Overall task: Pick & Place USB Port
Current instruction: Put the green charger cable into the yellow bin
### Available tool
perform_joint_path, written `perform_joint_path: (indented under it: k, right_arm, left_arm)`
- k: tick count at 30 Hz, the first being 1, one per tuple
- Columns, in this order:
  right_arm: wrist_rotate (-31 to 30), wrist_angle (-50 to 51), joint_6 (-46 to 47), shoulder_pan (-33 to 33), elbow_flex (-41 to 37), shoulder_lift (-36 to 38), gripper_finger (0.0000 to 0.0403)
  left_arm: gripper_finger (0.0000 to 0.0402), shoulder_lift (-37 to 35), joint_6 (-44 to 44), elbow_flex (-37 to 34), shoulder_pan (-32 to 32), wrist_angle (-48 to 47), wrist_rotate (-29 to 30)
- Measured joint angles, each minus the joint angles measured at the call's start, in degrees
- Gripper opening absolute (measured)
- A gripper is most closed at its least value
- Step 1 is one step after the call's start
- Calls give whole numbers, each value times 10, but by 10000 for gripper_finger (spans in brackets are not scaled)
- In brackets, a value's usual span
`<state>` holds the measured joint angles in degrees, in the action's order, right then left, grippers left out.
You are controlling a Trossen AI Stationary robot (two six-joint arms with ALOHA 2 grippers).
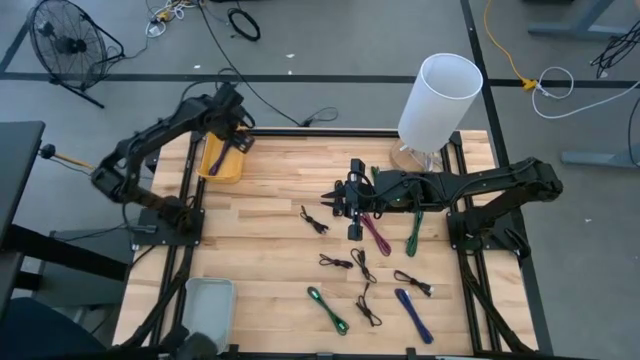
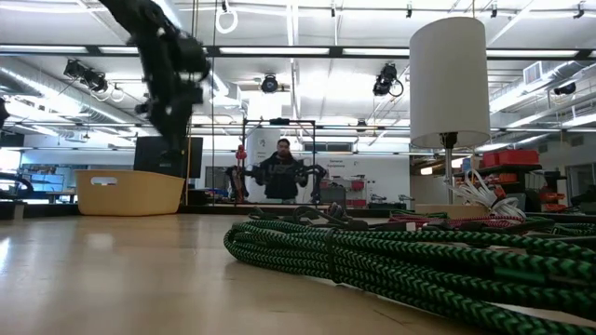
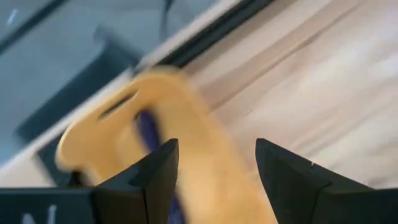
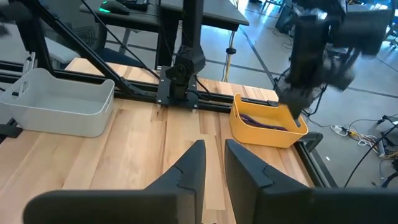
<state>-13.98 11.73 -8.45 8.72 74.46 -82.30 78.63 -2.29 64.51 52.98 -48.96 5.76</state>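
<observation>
While my left gripper [image 1: 232, 133] hangs over the yellow bin [image 1: 220, 160] at the table's far left corner, its jaws stand wide apart and hold nothing. Inside the bin lies a purple cable [image 4: 267, 122], which I judge to be the one just dropped.

My right gripper [image 1: 348, 198] waits well to the right of the bin, near the table's middle. Its fingers sit close together with a thin gap, and I see nothing between them. Beside it lie a maroon cable [image 1: 377, 234] and a green cable [image 1: 413, 233]. Farther from the bin, toward the near edge, small black cables [image 1: 362, 264], another green one [image 1: 328, 308] and a blue one [image 1: 413, 313] are scattered. A white cylinder [image 1: 438, 99] stands at the far right, and a grey tray [image 1: 205, 305] sits at the near left, on the bin's side of the table.

To finish this step well, I would lift the left arm straight up, keeping the jaws clear of the bin's wall so nothing snags or tips. Then I would swing toward the scattered cables and pick one lying apart from the rest.
</observation>
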Motion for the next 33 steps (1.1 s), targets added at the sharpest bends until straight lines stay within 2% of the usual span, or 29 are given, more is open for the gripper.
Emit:
perform_joint_path:
  k: [12, 19, 24, 27, 33]
  right_arm:
    - [-2, 0, 0, 0, 0, 0, 61]
    - [-2, 0, 3, 0, 0, 0, 61]
    - [-2, 0, 2, 0, 0, 0, 61]
    - [-1, -1, 0, 0, 0, 0, 61]
    - [-1, -2, 0, 0, 0, 0, 61]
  left_arm:
    - [220, -224, 4, -4, -141, 55, -177]
    - [220, -299, 45, -4, -249, 55, -225]
    - [220, -322, 64, -5, -344, 71, -228]
    - [220, -330, 66, -42, -404, 165, -227]
    - [220, -332, 85, -184, -490, 409, -223]
